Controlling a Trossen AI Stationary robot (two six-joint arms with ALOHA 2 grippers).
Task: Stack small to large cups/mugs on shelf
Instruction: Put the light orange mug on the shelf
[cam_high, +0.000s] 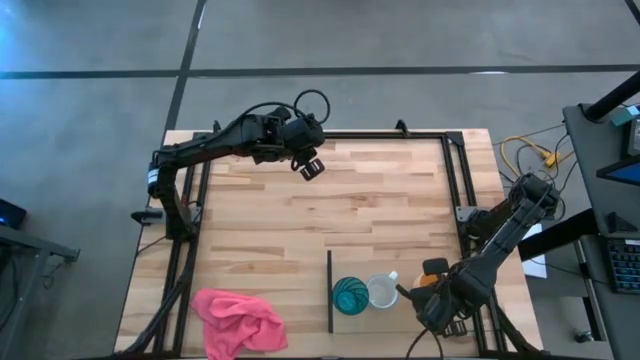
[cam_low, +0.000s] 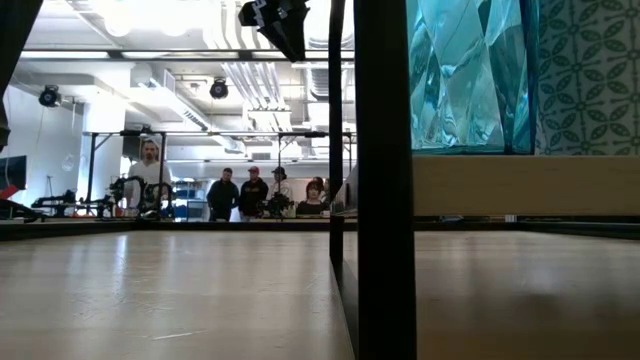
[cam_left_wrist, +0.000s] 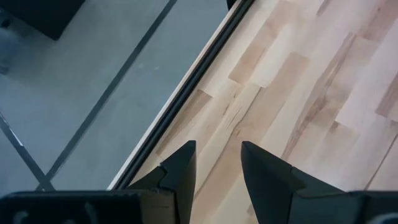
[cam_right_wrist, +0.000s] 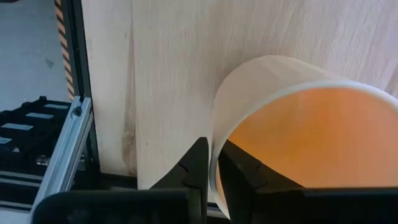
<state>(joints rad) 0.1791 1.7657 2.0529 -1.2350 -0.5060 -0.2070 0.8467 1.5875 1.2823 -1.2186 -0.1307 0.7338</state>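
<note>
The teal tumbler (cam_high: 350, 295) and the white mug (cam_high: 382, 291) stand side by side on the pale shelf (cam_high: 400, 318), just right of its dark upright strip (cam_high: 330, 291). In the low view the tumbler (cam_low: 465, 70) rises behind the strip (cam_low: 385, 180). The orange mug (cam_high: 432, 270), pale outside and orange inside (cam_right_wrist: 323, 137), is right of the white mug, near the table's right edge. My right gripper (cam_high: 428, 288) is shut on it. My left gripper (cam_high: 312, 167) hovers open above the table's far edge (cam_left_wrist: 217, 163). My right gripper (cam_right_wrist: 214, 165) pinches the orange mug's wall at the rim (cam_right_wrist: 216, 146). One finger (cam_right_wrist: 196, 165) is outside the wall and the other (cam_right_wrist: 245, 174) is inside. Whether the mug is lifted or stands on the wood, I cannot tell.
A crumpled pink cloth (cam_high: 240, 320) lies at the table's near left corner. A dark metal frame (cam_high: 462, 190) runs along the table's edges. The middle of the tabletop (cam_high: 330, 215) is bare wood. Several people (cam_low: 250, 195) stand in the room beyond the table.
</note>
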